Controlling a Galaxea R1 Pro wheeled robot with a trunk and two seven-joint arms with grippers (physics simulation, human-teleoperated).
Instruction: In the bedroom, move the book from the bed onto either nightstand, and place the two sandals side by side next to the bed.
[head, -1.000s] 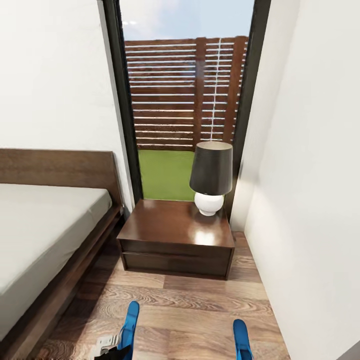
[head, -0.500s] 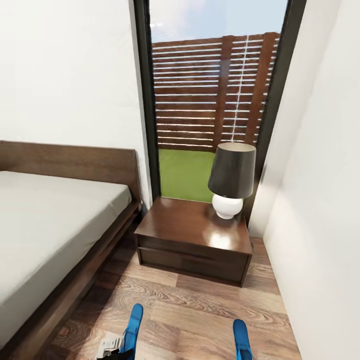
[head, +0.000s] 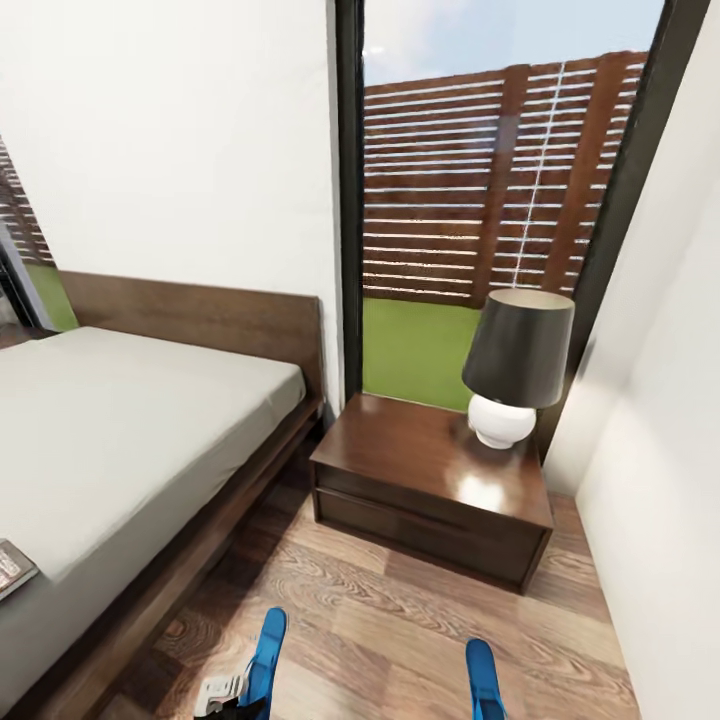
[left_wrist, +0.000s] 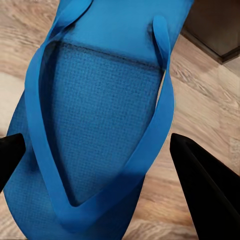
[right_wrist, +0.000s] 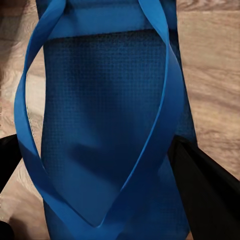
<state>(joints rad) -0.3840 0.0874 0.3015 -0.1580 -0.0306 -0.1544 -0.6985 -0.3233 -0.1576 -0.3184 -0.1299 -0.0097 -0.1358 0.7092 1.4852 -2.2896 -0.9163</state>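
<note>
Far left in the head view, the book (head: 12, 566) is lying flat on the grey mattress of the bed (head: 130, 420), near its front edge, only a corner showing; judged a thin paperback, light and floppy, best taken by pinching across a free edge or the spine rather than the cover face, which would likely slide on the smooth mattress. Moving right, the left sandal (head: 265, 655) is poking up at the bottom of the head view, over the plank floor (head: 400, 610); in the left wrist view the left gripper (left_wrist: 107, 160) is standing with a dark finger on either side of the sole (left_wrist: 95, 125), and contact is not clear, so I cannot tell whether it is clamping. Further right, the right sandal (head: 483, 678) is sitting likewise between the fingers of the right gripper (right_wrist: 100, 165), grip also unreadable. Both sandals look like soft foam, very light, bendy, with a textured sole that should resist slipping; hold across the sole's width, not the thin strap. Rightmost, the nightstand (head: 430, 490) is standing just beside the bed, carrying a lamp (head: 515, 365) at its far right, its glossy left part free for the book.
</note>
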